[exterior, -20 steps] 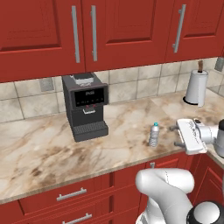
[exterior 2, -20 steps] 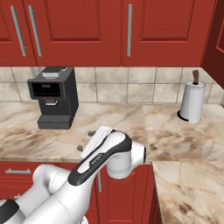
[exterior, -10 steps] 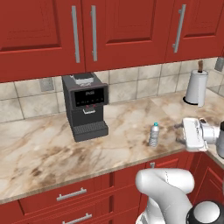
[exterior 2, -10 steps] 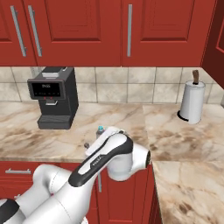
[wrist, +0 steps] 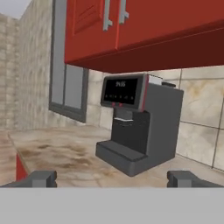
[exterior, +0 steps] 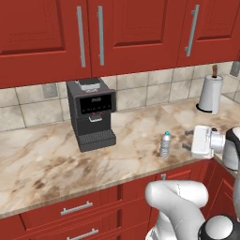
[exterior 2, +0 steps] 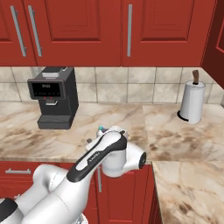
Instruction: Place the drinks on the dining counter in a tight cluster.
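at right of the left base view, our gripper (exterior: 187, 139) lies level with jaws spread wide, empty, to straddle the water bottle (exterior: 165, 144) just beside it.

Water bottle (exterior 2: 101, 129) cap peeks behind arm (exterior 2: 103, 151); coffee machine (exterior 2: 54, 98) left.

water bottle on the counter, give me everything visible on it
The water bottle is small, clear, plastic-looking, with a blue cap and a pale label band. It stands upright on the marbled wall counter near the front edge, right of the coffee machine. The open gripper lies level beside it, apart; nothing touches it but the counter.
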